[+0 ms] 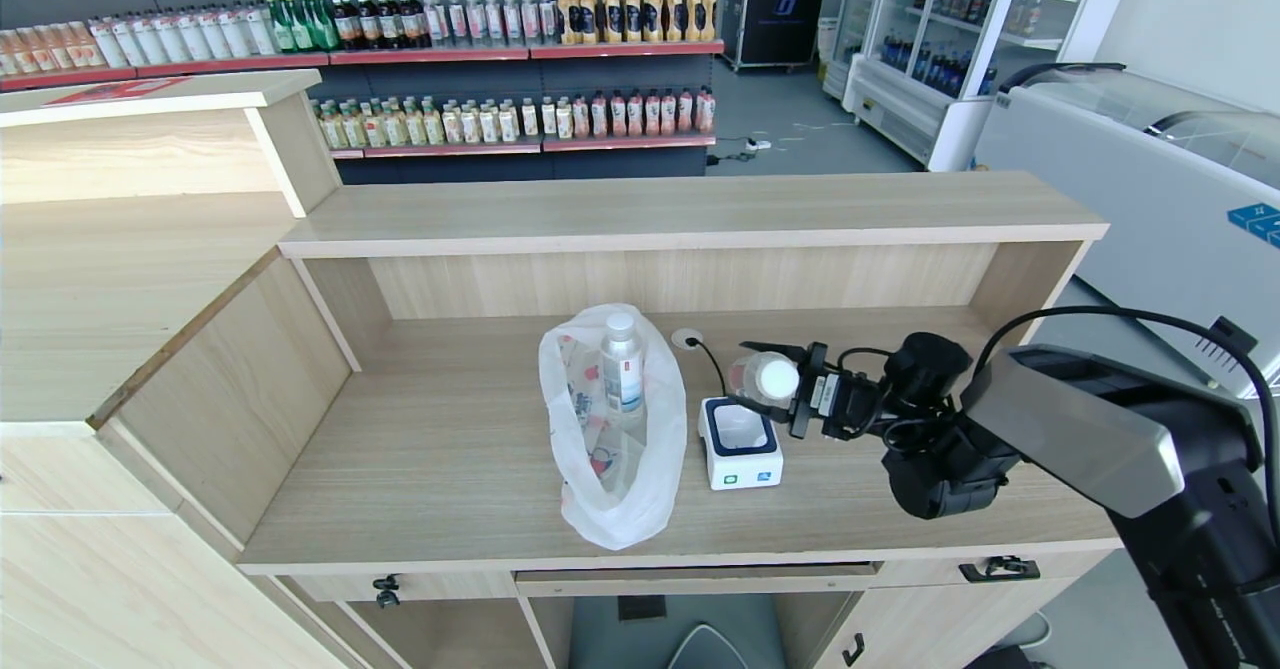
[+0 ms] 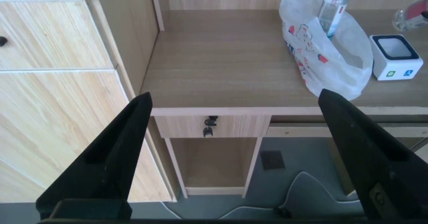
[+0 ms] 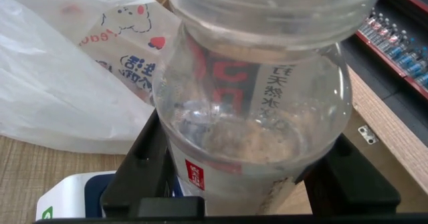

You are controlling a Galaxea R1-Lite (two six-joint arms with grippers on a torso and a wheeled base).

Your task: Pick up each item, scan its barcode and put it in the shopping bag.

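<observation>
My right gripper (image 1: 772, 387) is shut on a clear water bottle (image 1: 762, 379) with a white cap, held tilted with its cap up just above the white barcode scanner (image 1: 741, 441) on the counter. In the right wrist view the bottle (image 3: 257, 110) sits between the black fingers (image 3: 144, 160), with the scanner (image 3: 73, 200) below it. A white shopping bag (image 1: 612, 429) lies open left of the scanner, with another clear bottle (image 1: 622, 361) standing in it. My left gripper (image 2: 234, 157) hangs open above and in front of the counter edge; the bag (image 2: 328, 47) and scanner (image 2: 397, 55) lie far from it.
The wooden counter (image 1: 450, 449) has a raised back shelf (image 1: 690, 211) and a side wall on the left. A black cable (image 1: 708, 361) runs from the scanner to a hole at the back. Drawers with handles (image 1: 998, 569) sit under the front edge.
</observation>
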